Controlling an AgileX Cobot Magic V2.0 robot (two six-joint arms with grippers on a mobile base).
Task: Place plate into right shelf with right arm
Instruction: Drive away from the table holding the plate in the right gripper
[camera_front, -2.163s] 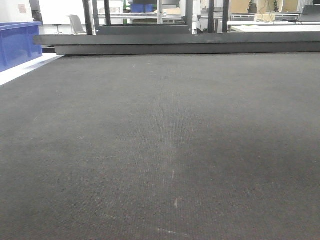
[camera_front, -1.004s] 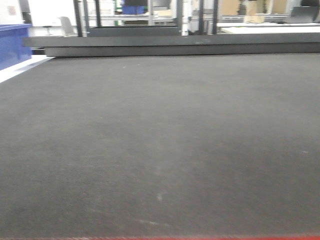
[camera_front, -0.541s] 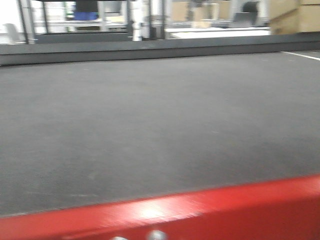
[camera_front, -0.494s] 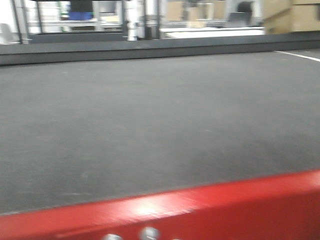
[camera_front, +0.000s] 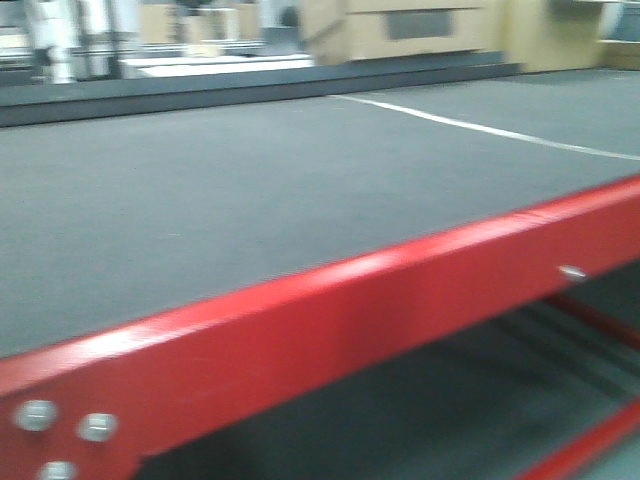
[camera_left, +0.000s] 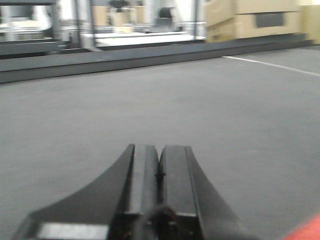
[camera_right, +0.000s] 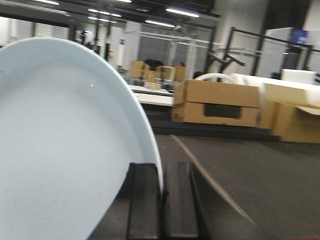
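Right wrist-mounted view alone shows the plate (camera_right: 65, 140). It stands on edge, white with a pale bluish cast, and fills the left half of the picture. Its rim is pinched between the two black fingers of the right gripper (camera_right: 162, 172), which is clenched on it. The plate's left and lower parts are cut off by the frame. Behind it lie cardboard boxes (camera_right: 220, 102) on a dark table top (camera_right: 260, 175), under ceiling strip lights. A blue patch (camera_right: 300, 36) high on the right is too small to read.

The left wrist-mounted view shows only the left gripper (camera_left: 159, 150). Its fingers are pressed together with nothing between them, above the same grey table top, and blurred boxes (camera_left: 255, 20) stand at the far right.

The exterior front-facing view shows neither gripper nor plate. A red rail (camera_front: 330, 310) runs slantwise across the foreground, with three round bolt heads (camera_front: 36, 414) at its left end. Beyond the rail a white line (camera_front: 470, 125) crosses the table top. This picture is smeared with blur, but the space under the rail and the background clutter can still be made out.
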